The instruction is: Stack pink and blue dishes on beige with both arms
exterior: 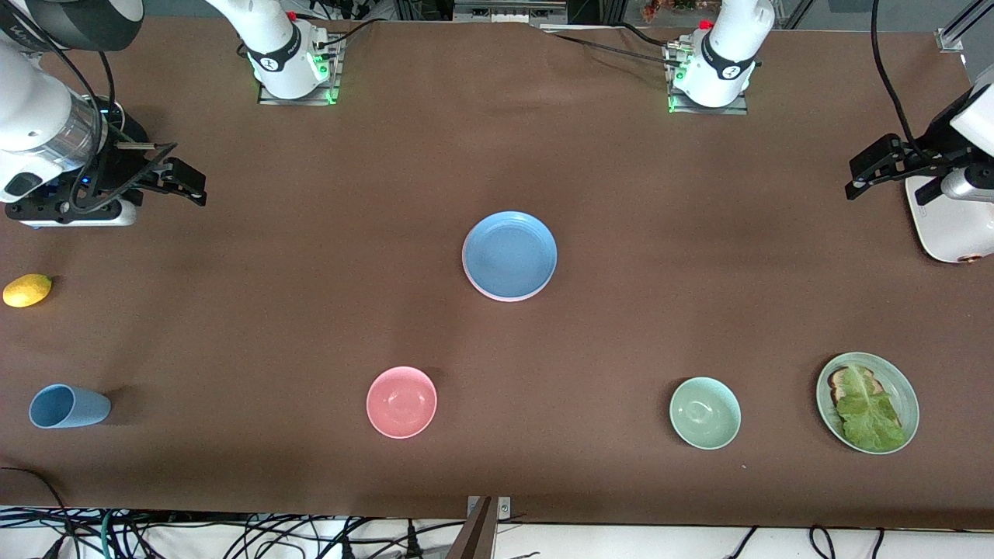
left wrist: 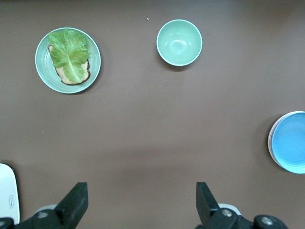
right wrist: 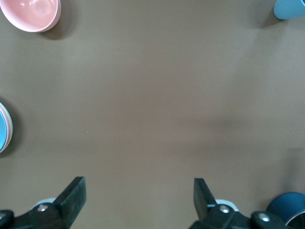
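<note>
The right hand [exterior: 186, 180] hung idle with fingers released over the brown worktop [exterior: 621, 194], at ten o'clock from the centre. A lemon [exterior: 27, 289] lay at nine o'clock, and a blue cup [exterior: 68, 406] lay on its side at eight. A pink bowl [exterior: 401, 401] stood at seven. The blue plate [exterior: 510, 252] sat at the centre on the pink plate [exterior: 497, 295], only its rim showing. A mint bowl [exterior: 705, 412] stood at five, a green plate [exterior: 907, 388] of lettuce [exterior: 866, 411] at four. The left hand [exterior: 858, 177] hung idle and released at two o'clock

Glossy blue dish [exterior: 509, 253], seemingly ceramic
</note>
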{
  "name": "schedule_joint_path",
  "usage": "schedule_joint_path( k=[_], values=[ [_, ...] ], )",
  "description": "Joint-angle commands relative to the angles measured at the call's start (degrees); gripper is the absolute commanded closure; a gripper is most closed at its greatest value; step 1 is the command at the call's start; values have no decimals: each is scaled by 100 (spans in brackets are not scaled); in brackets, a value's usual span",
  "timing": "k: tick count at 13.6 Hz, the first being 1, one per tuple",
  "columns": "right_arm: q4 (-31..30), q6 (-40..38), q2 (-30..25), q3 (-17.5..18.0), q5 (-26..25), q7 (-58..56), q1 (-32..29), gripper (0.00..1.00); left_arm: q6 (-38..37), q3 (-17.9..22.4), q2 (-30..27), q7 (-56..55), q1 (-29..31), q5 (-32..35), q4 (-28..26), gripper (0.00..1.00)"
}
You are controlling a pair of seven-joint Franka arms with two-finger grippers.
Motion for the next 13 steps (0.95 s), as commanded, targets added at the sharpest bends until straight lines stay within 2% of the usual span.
schedule_joint_path(
  k=[1, 13],
  values=[
    [160, -143, 61, 62, -32, -71, -79, 0, -118, 13, 36, 110, -30, -14, 145, 0],
    [204, -143, 114, 71, -31, -71, -70, 0, -110, 13, 36, 102, -39, -31, 145, 0]
  ],
)
